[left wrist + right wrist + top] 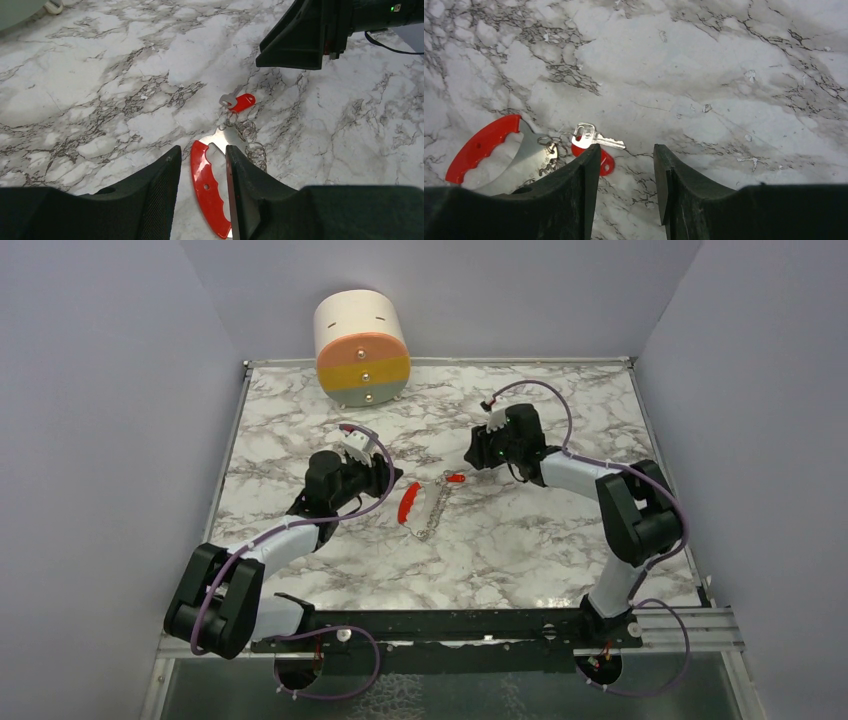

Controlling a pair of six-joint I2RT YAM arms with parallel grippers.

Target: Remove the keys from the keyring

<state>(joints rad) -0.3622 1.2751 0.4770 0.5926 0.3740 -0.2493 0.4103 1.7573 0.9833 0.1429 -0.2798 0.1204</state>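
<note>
Two grippers are set low over the marble table (560,420), the left gripper (202,150) on one side of the bunch of keys and the right gripper (626,147) on the other. The bunch lies flat near the middle of the table. It is made up of a silver key (596,137), a red tag (242,102), a small keyring (545,141), a thin chain (250,137) and a curved red-handled piece (207,190), all joined together.

The step in hand is judged to be getting a hold on the bunch, since no key looks to be off the ring yet. To do it well, the bunch should be pinned at one end by the left gripper so that it cannot slide. The red-handled piece is a good place for that, as it is big and easy to pinch. The silver key should then be taken by its head with the right gripper and slid round the ring, not just pulled. The key is thin and flat on the table, so it could slip from the fingers.

The left arm is stretched forward and kept low. Its jaws are open, and the red-handled piece lies on the table below and beyond them. It is not touched. The right arm is bent back toward the middle. Its jaws are open too, over bare table just beside the key's tip, with one finger over part of the red tag. Nothing is held.
</note>
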